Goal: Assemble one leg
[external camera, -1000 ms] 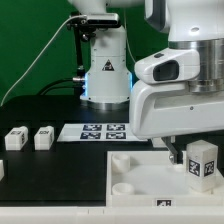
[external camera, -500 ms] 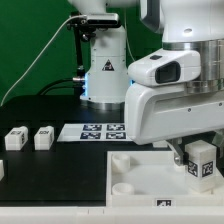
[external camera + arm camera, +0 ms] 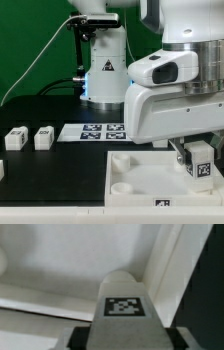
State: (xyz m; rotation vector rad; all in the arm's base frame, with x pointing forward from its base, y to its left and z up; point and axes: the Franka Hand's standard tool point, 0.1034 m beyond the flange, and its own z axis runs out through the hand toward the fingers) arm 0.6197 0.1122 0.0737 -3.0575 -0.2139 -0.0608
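1. Panel (image 3: pixel 135 170): big white square w/ round corner sockets, lies flat on the tabletop (image 3: pixel 55 175) near its front edge.
2. Hand (image 3: pixel 201 172): closed on the leg (image 3: pixel 202 158), fingers on two opposite sides, above the panel's corner twd the exterior view's right.
3. Leg (image 3: pixel 122 303): long axis approx. vertical, marker face twd the exterior view; far tip close to the panel rim. Probably light, stiff, smooth plastic, so may slip; best gripped on flat sides near the middle.
4. Two spare legs (image 3: pixel 28 138) lie near the tabletop's edge at the exterior view's left.
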